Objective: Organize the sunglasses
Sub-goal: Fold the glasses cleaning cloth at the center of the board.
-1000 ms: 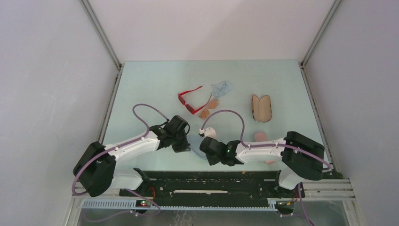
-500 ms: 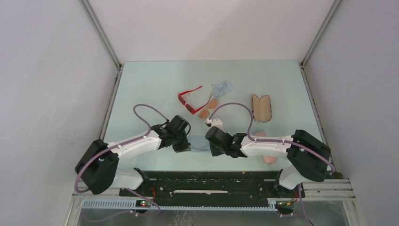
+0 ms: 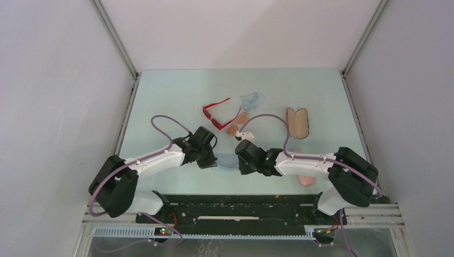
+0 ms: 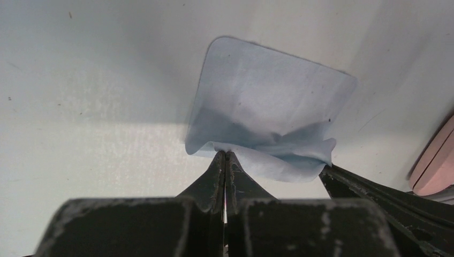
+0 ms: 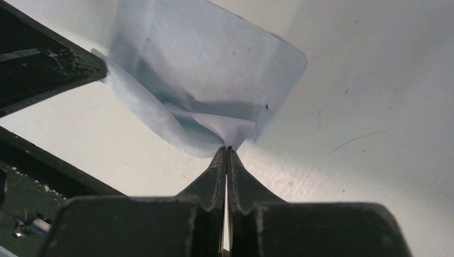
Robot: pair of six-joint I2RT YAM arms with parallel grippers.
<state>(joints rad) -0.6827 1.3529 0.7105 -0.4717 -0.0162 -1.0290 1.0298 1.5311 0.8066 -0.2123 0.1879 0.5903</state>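
Sunglasses, a bright red plastic-framed pair and a slim orange-lensed pair, lie beyond the pale blue cloth; left gripper and right gripper both pinch it, so uneven pulling could slip it loose.

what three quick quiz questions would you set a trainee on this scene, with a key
1. True or false: the left hand is open.
2. What does the right hand pinch? A) a sponge B) the pale blue cloth C) a cup
3. Which lies nearer the open case: the red pair or the orange-tinted pair?

Key: 1 false, it is shut on the same cloth; 2 B; 3 the orange-tinted pair.
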